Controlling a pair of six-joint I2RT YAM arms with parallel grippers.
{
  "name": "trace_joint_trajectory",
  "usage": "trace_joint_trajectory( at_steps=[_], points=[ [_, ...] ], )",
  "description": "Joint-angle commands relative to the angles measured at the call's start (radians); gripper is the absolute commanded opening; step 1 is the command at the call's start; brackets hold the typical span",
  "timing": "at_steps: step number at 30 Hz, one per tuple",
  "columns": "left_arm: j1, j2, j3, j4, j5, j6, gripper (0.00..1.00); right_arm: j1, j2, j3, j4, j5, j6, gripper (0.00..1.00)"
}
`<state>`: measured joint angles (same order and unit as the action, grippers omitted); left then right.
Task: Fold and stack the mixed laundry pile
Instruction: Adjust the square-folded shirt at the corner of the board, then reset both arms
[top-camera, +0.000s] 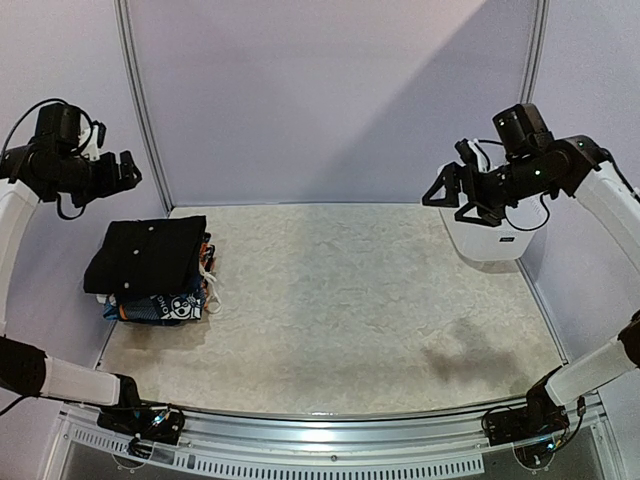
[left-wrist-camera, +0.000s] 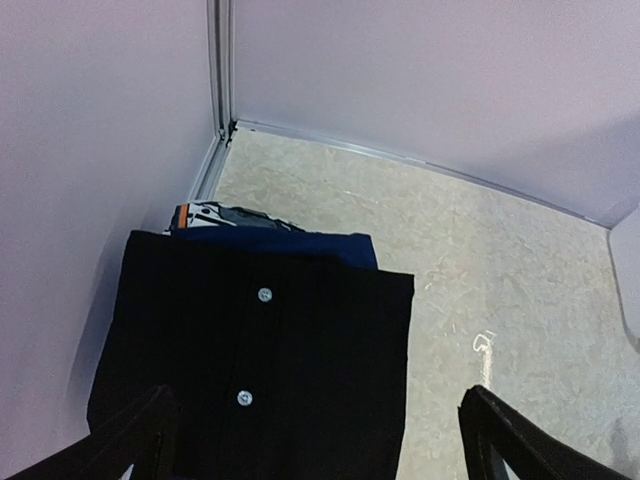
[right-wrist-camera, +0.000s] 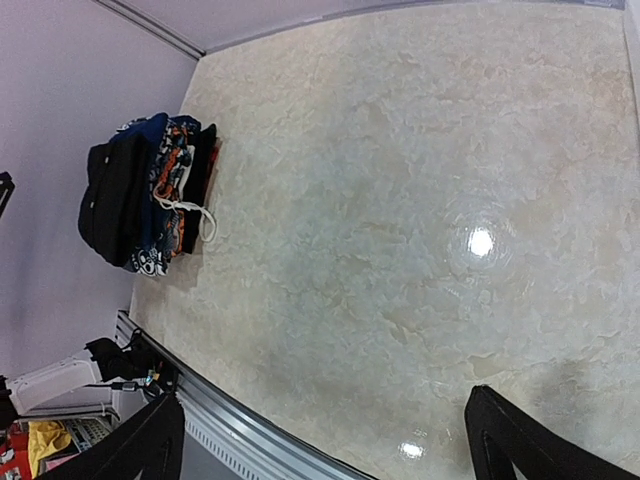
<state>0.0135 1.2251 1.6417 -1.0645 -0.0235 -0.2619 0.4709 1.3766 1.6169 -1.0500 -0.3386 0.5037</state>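
Folded laundry stack (top-camera: 155, 270) sits far left, directly under the left gripper (top-camera: 128, 172); the right gripper (top-camera: 447, 200) hangs well apart. Both jaws stand released, empty.

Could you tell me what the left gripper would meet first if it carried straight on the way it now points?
Most likely the black buttoned garment topping the stack; in the wrist view it lies straight ahead of the open left gripper, though depth is unclear.
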Motion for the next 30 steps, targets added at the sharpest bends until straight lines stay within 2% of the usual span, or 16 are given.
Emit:
trace_joint_trajectory(
  at_steps=[1, 7, 13, 20, 23, 30],
  points=[
    [-0.009, -0.076, -0.032, -0.086, 0.07, -0.047, 0.99, 0.005, 0.006, 0.106, -0.087, -0.001, -0.028, 0.99],
    [-0.01, -0.192, -0.033, -0.131, 0.149, -0.04, 1.0, 0.004, -0.044, 0.208, -0.093, -0.046, -0.034, 0.99],
    [-0.01, -0.3, -0.025, -0.163, 0.164, -0.012, 1.0, 0.004, -0.154, 0.208, -0.07, 0.022, -0.002, 0.99],
    [-0.01, -0.418, -0.066, -0.188, 0.164, 0.005, 1.0, 0.005, -0.379, 0.025, 0.048, 0.209, 0.025, 0.99],
    [-0.01, -0.446, -0.076, -0.19, 0.161, 0.011, 0.99, 0.004, -0.458, -0.039, 0.08, 0.243, 0.042, 0.99],
    [-0.01, -0.457, -0.101, -0.185, 0.143, 0.017, 1.0, 0.004, -0.476, -0.05, 0.081, 0.249, 0.055, 0.99]
  ],
)
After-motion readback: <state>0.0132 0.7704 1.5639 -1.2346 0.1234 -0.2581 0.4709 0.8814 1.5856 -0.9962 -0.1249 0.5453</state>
